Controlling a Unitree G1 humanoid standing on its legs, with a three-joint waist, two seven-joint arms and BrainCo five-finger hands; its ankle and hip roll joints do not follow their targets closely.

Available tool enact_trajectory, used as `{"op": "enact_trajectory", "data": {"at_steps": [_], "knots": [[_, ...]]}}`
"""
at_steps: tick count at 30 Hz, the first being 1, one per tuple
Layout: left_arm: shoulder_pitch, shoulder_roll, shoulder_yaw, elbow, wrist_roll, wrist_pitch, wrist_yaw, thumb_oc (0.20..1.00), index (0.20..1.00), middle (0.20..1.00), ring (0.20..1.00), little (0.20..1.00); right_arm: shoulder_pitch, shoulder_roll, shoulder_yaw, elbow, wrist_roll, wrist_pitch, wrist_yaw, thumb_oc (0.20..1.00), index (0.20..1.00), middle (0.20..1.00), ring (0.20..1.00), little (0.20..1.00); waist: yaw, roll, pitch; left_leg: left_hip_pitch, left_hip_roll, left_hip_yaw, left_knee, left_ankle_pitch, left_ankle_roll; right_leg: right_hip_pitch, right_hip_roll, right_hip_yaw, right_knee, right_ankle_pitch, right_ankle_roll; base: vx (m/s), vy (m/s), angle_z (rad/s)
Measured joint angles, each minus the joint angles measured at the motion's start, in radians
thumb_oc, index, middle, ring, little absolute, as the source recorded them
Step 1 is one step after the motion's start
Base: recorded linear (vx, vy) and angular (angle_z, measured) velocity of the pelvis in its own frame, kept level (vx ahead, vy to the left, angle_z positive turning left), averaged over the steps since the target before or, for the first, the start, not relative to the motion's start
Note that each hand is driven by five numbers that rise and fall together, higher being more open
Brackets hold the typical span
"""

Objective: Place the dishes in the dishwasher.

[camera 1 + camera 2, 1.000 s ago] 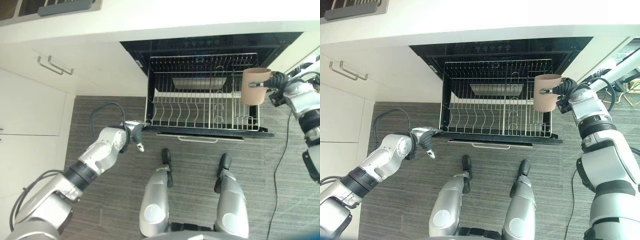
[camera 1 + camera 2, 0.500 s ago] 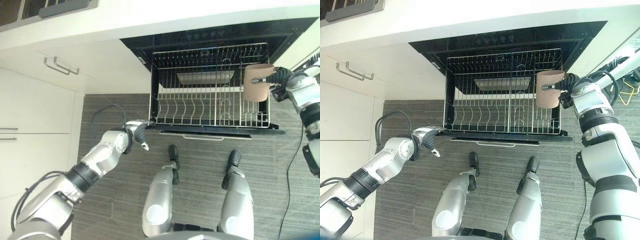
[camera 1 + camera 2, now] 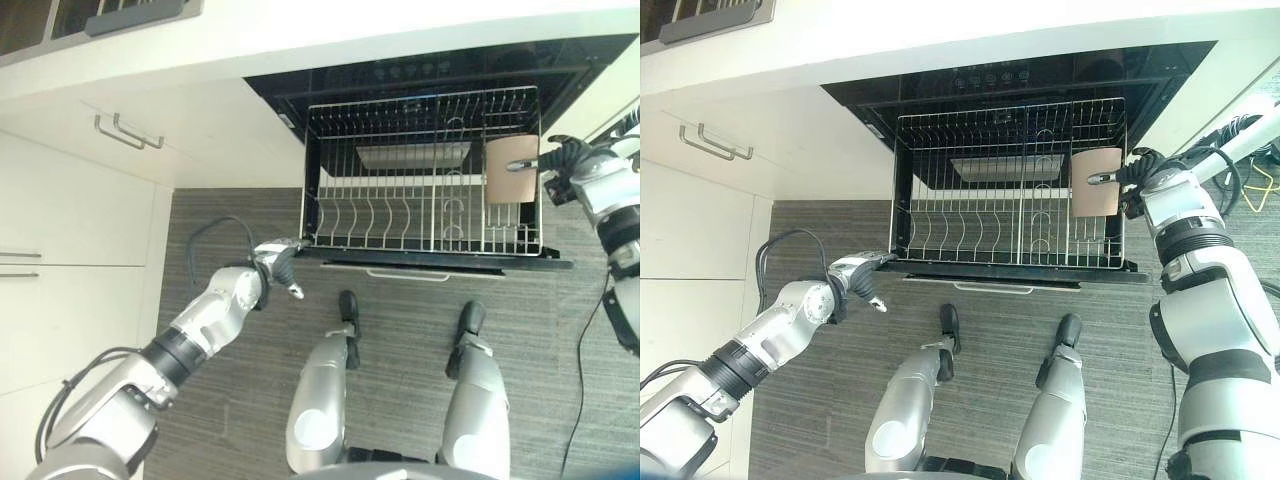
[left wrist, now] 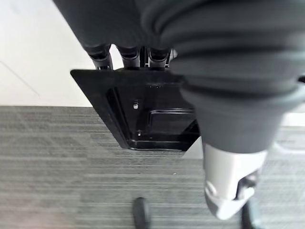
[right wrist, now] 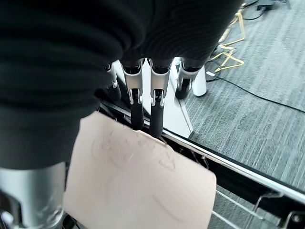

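The right wrist view is showing faint swirls on the round tan cup. The right hand (image 3: 1137, 172) fingers (image 5: 156, 112) are open, letting it go in the silver wire rack (image 3: 1010, 190). The left hand (image 3: 277, 268) fingers are spread wide open.

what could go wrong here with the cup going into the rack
1. The right hand has opened around the tan cup to release it in the right end of the wire rack; a careless release could let it drop onto the wires or the floor.
2. The cup stands in the rack near its right rim, so it might rest on the frame instead of between the tines.
3. The left hand rests at the dishwasher's front left corner; nudging it could shift the rack.
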Motion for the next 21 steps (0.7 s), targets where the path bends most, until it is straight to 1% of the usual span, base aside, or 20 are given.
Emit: {"op": "enact_trajectory", "data": {"at_steps": [2,3,4,6,8,9,10,11,12,13,14,15,16,17,18,20,21], "knots": [[0.018,0.001,0.005,0.016,-0.025,-0.023,0.056,1.0,1.0,1.0,1.0,1.0,0.01,0.0,-0.031,-0.049,0.032,-0.002,-0.029,1.0,1.0,1.0,1.0,1.0,-0.006,-0.001,0.0,-0.001,0.002,0.0,0.004,-0.001,0.0,0.0,0.001,0.001,0.001,0.0,0.0,0.0,0.0,0.0],[0.034,0.001,0.031,0.022,-0.062,-0.051,0.098,1.0,1.0,1.0,1.0,1.0,0.023,-0.004,-0.044,-0.089,0.052,-0.007,-0.041,1.0,1.0,1.0,1.0,1.0,-0.01,-0.006,0.001,-0.003,0.003,0.0,0.007,-0.002,-0.001,-0.002,0.003,0.001,0.003,0.0,0.0,0.02,-0.039,-0.02],[0.064,0.003,0.073,0.017,-0.117,-0.086,0.135,1.0,1.0,1.0,1.0,1.0,0.06,-0.008,-0.099,-0.171,0.096,-0.008,-0.05,1.0,1.0,1.0,1.0,1.0,-0.01,-0.015,0.001,-0.016,0.009,-0.002,0.026,-0.01,0.001,-0.008,0.006,0.002,0.01,-0.001,-0.002,0.03,-0.036,-0.03],[0.079,0.01,0.101,-0.003,-0.181,-0.113,0.167,1.0,1.0,1.0,1.0,1.0,0.114,-0.009,-0.176,-0.258,0.146,-0.025,-0.071,1.0,1.0,1.0,1.0,1.0,-0.01,-0.03,0.002,-0.027,0.013,-0.005,0.047,-0.017,0.002,-0.015,0.009,0.004,0.019,-0.002,-0.003,-0.03,-0.052,-0.02],[0.13,0.014,0.179,-0.075,-0.259,-0.124,0.196,1.0,1.0,1.0,1.0,1.0,0.273,-0.009,-0.284,-0.456,0.172,-0.046,-0.104,1.0,1.0,1.0,1.0,1.0,-0.007,-0.063,0.003,-0.044,0.02,-0.009,0.076,-0.029,-0.001,-0.031,0.013,0.006,0.047,-0.011,-0.009,0.0,-0.057,-0.02],[0.171,0.023,0.239,-0.125,-0.329,-0.139,0.222,1.0,1.0,1.0,1.0,1.0,0.37,-0.006,-0.318,-0.567,0.191,-0.056,-0.123,1.0,1.0,1.0,1.0,1.0,-0.009,-0.095,0.004,-0.06,0.023,-0.011,0.097,-0.04,0.0,-0.049,0.011,0.011,0.068,-0.024,-0.01,0.02,-0.058,-0.03],[0.185,0.025,0.265,-0.143,-0.374,-0.151,0.241,1.0,1.0,1.0,1.0,1.0,0.423,0.001,-0.33,-0.611,0.192,-0.053,-0.14,1.0,1.0,1.0,1.0,1.0,-0.011,-0.114,0.005,-0.071,0.026,-0.013,0.11,-0.045,0.001,-0.057,0.014,0.014,0.076,-0.026,-0.01,0.02,-0.077,0.01],[0.202,0.024,0.319,-0.188,-0.459,-0.176,0.282,1.0,1.0,1.0,1.0,1.0,0.54,0.025,-0.375,-0.731,0.192,-0.051,-0.182,1.0,1.0,1.0,1.0,1.0,-0.019,-0.137,0.01,-0.089,0.028,-0.019,0.121,-0.05,0.007,-0.069,0.014,0.015,0.079,-0.036,-0.023,0.03,-0.153,0.03],[0.207,0.021,0.347,-0.212,-0.493,-0.188,0.3,1.0,1.0,1.0,1.0,1.0,0.599,0.046,-0.4,-0.788,0.195,-0.053,-0.2,1.0,1.0,1.0,1.0,1.0,-0.023,-0.142,0.014,-0.093,0.029,-0.023,0.121,-0.056,-0.002,-0.073,0.014,0.015,0.084,-0.04,-0.016,0.03,-0.163,0.1],[0.249,0.002,0.439,-0.301,-0.559,-0.208,0.322,1.0,1.0,1.0,1.0,1.0,0.742,0.117,-0.477,-0.936,0.192,-0.077,-0.221,1.0,1.0,1.0,1.0,1.0,-0.023,-0.155,0.02,-0.094,0.034,-0.033,0.119,-0.055,-0.005,-0.076,0.014,0.009,0.106,-0.055,-0.009,0.03,-0.198,0.15],[0.283,-0.005,0.523,-0.385,-0.592,-0.241,0.344,1.0,1.0,1.0,1.0,1.0,0.864,0.182,-0.51,-1.058,0.191,-0.102,-0.229,1.0,1.0,1.0,1.0,1.0,-0.02,-0.166,0.025,-0.094,0.033,-0.044,0.12,-0.053,-0.009,-0.077,0.015,-0.001,0.119,-0.066,-0.024,0.01,-0.174,0.16],[0.287,-0.016,0.589,-0.413,-0.612,-0.293,0.371,1.0,1.0,1.0,1.0,1.0,0.924,0.218,-0.492,-1.082,0.191,-0.116,-0.224,1.0,1.0,1.0,1.0,1.0,-0.023,-0.177,0.025,-0.087,0.038,-0.055,0.111,-0.052,-0.01,-0.07,0.022,-0.009,0.12,-0.069,-0.026,0.01,-0.268,0.05],[0.262,-0.045,0.636,-0.417,-0.632,-0.35,0.406,1.0,1.0,1.0,1.0,1.0,0.934,0.234,-0.494,-1.058,0.189,-0.126,-0.222,1.0,1.0,1.0,1.0,1.0,-0.02,-0.182,0.026,-0.078,0.046,-0.063,0.088,-0.046,-0.018,-0.063,0.038,-0.014,0.103,-0.071,-0.023,0.01,-0.267,-0.01],[0.26,-0.068,0.632,-0.416,-0.633,-0.383,0.424,1.0,1.0,1.0,1.0,1.0,0.935,0.236,-0.504,-1.058,0.187,-0.161,-0.223,1.0,1.0,1.0,1.0,1.0,-0.03,-0.185,0.026,-0.077,0.054,-0.073,0.071,-0.033,-0.022,-0.056,0.051,-0.026,0.091,-0.067,-0.028,0.01,-0.29,0.01],[0.264,-0.088,0.622,-0.416,-0.633,-0.398,0.429,1.0,1.0,1.0,1.0,1.0,0.941,0.244,-0.505,-1.06,0.187,-0.182,-0.222,1.0,1.0,1.0,1.0,1.0,-0.034,-0.193,0.029,-0.062,0.058,-0.082,0.052,-0.02,-0.022,-0.039,0.06,-0.036,0.081,-0.065,-0.031,0.0,-0.206,0.01],[0.291,-0.18,0.621,-0.423,-0.632,-0.454,0.448,1.0,1.0,1.0,1.0,1.0,1.027,0.313,-0.535,-1.133,0.187,-0.268,-0.218,1.0,1.0,1.0,1.0,1.0,-0.033,-0.233,0.031,0.007,0.083,-0.084,-0.012,0.005,-0.038,0.022,0.092,-0.058,0.033,-0.062,-0.035,0.01,-0.167,0.0],[0.298,-0.187,0.621,-0.425,-0.632,-0.471,0.454,1.0,1.0,1.0,1.0,1.0,1.047,0.327,-0.541,-1.154,0.187,-0.292,-0.213,1.0,1.0,1.0,1.0,1.0,-0.037,-0.247,0.031,0.027,0.093,-0.084,-0.028,0.009,-0.037,0.041,0.104,-0.059,0.016,-0.057,-0.041,0.03,-0.118,-0.02]]}}
